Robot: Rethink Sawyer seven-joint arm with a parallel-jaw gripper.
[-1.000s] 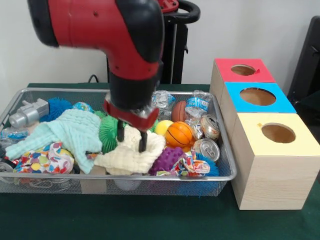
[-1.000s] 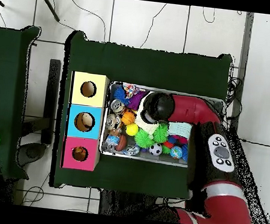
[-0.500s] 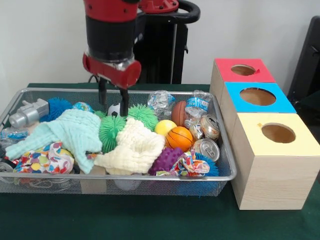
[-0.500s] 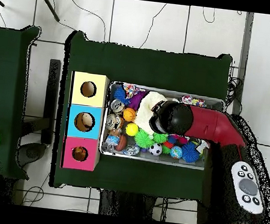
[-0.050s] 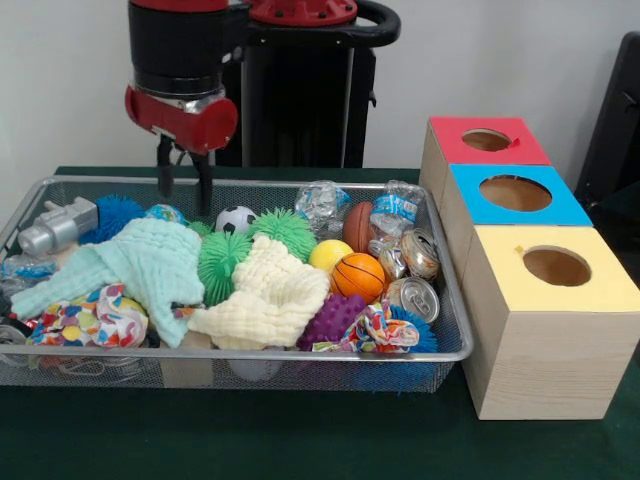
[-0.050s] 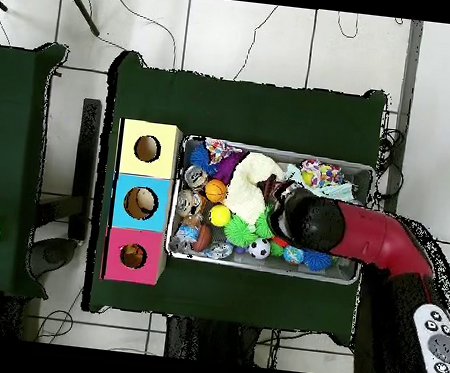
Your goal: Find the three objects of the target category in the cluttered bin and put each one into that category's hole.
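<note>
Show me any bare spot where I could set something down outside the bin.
Bare green tablecloth runs along the wire bin's near rim, and a narrow strip lies between the bin and the yellow box. Inside the bin it is crowded throughout: cloths, balls and cans. The end effector hangs above the bin's far edge, beside the soccer ball.

A dark green cloth point(image 5: 300, 440) covers the table.

The front camera sits low and close across the desk point(image 5: 300, 440), facing the wire bin point(image 5: 240, 355) and boxes point(image 5: 545, 330). The overhead camera looks straight down from high up, showing floor too. Both share bin point(image 6: 357, 169), boxes point(image 6: 142, 200) and arm.
</note>
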